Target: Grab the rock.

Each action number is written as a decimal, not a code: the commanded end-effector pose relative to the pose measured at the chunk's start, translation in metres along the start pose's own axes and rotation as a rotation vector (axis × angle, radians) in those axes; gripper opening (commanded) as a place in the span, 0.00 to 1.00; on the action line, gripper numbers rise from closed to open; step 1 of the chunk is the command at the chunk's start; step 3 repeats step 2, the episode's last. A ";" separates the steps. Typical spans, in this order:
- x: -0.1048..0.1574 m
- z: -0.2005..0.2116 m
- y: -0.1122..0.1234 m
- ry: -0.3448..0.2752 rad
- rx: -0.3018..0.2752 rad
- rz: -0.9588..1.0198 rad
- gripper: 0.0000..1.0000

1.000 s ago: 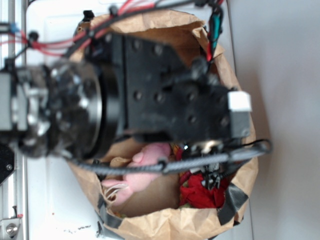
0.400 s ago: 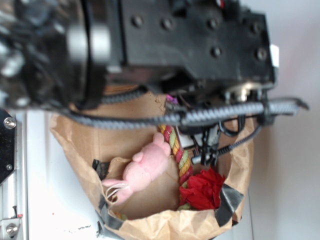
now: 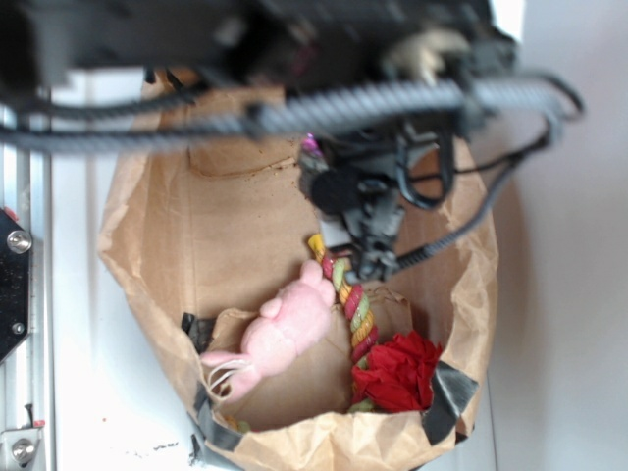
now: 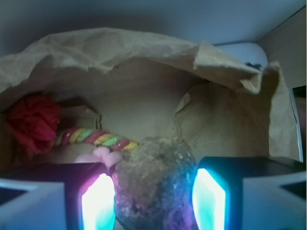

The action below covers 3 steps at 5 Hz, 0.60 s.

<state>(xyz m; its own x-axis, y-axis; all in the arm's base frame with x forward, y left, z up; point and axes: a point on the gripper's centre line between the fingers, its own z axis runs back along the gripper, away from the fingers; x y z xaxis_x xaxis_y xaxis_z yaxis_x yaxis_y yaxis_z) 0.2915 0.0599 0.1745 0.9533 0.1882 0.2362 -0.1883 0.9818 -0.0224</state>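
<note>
The rock (image 4: 156, 184), a rough dark grey-brown lump, fills the gap between my glowing pads (image 4: 98, 201) in the wrist view. My gripper (image 4: 153, 191) is shut on it, and the rock hangs above the floor of the brown paper bag (image 4: 144, 48). In the exterior view the blurred arm spans the top of the frame. The gripper (image 3: 343, 201) reaches down over the bag's upper middle, and the rock (image 3: 339, 189) shows only as a dark blob among cables.
In the bag (image 3: 147, 245) lie a pink plush animal (image 3: 285, 329), a striped rope toy (image 3: 353, 304) and a red cloth ball (image 3: 402, 373) at the lower right. Black tape patches the bag's lower rim (image 3: 451, 388). A metal rail (image 3: 15, 294) runs along the left.
The arm has moved up the frame, uncovering the bag's inside, the plush, the rope and the red ball. The gripper now hangs over the bag's upper middle.
</note>
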 end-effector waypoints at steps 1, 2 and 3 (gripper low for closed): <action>-0.009 0.026 0.003 -0.109 -0.007 -0.056 0.00; -0.012 0.026 0.000 -0.119 -0.017 -0.058 0.00; -0.012 0.026 0.000 -0.119 -0.017 -0.058 0.00</action>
